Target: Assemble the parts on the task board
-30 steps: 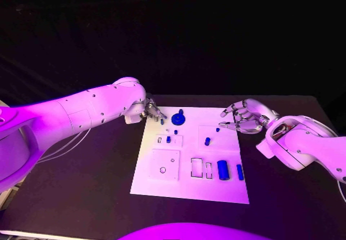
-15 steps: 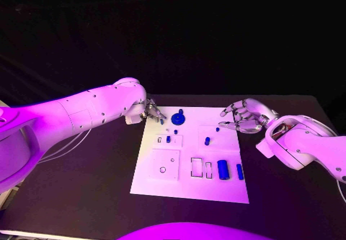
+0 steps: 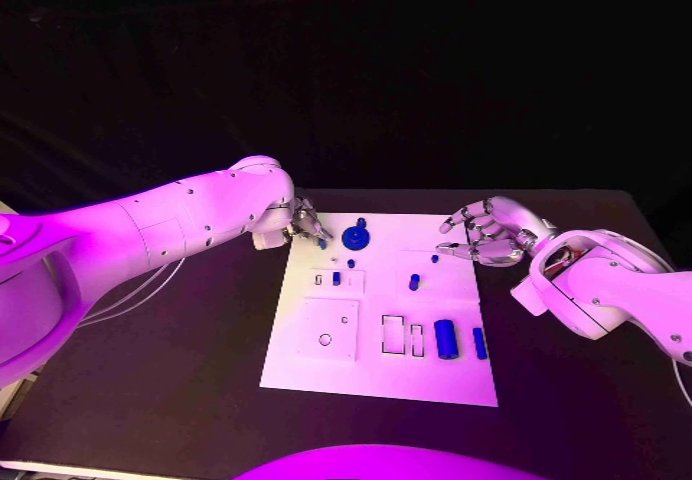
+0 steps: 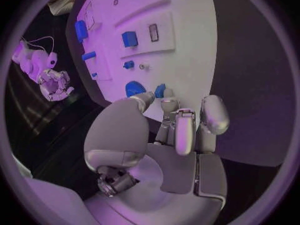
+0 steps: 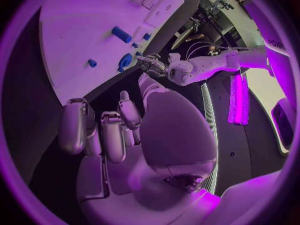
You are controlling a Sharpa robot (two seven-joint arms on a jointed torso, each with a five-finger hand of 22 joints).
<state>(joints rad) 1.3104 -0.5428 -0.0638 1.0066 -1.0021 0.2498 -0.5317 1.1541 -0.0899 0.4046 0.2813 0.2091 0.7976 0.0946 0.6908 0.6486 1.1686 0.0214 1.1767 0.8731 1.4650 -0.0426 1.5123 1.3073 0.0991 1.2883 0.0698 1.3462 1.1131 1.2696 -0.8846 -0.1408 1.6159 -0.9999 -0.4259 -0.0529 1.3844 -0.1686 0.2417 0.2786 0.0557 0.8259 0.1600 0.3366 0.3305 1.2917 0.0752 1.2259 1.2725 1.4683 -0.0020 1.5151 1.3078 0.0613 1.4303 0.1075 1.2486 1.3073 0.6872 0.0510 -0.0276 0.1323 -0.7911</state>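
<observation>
Since a second before, very little had shifted: the left hand (image 3: 304,222) had crept a touch further in over the far-left corner of the task board (image 3: 378,375), while the right hand (image 3: 488,234) kept its place at the far-right corner.

Nearest me, the board's front half carried a large blue cylinder (image 3: 447,339) lying beside a slimmer blue bar (image 3: 480,344), both just right of two narrow rectangular slots (image 3: 394,335) — laid loose there, I judged, to wait for their seats. Left of the slots sat a square plate with a small hole (image 3: 327,330). Further back a short blue peg (image 3: 414,283) stood in its own raised square, and two smaller blue pieces (image 3: 338,279) sat by a little block toward the left.

At the far edge lay a round blue knob-like part (image 3: 356,238). The left hand's fingertips (image 4: 164,105) were drawn together just beside it, with a small blue piece (image 4: 160,90) at their tips; whether it was truly pinched or merely touched I could not tell. It looked placed to work at that corner. The right hand hovered with its fingers apart and curled, holding nothing — waiting its turn, by the look of it.

The bench (image 3: 173,390) under the board was matte black, and the room behind it fell away into darkness.
</observation>
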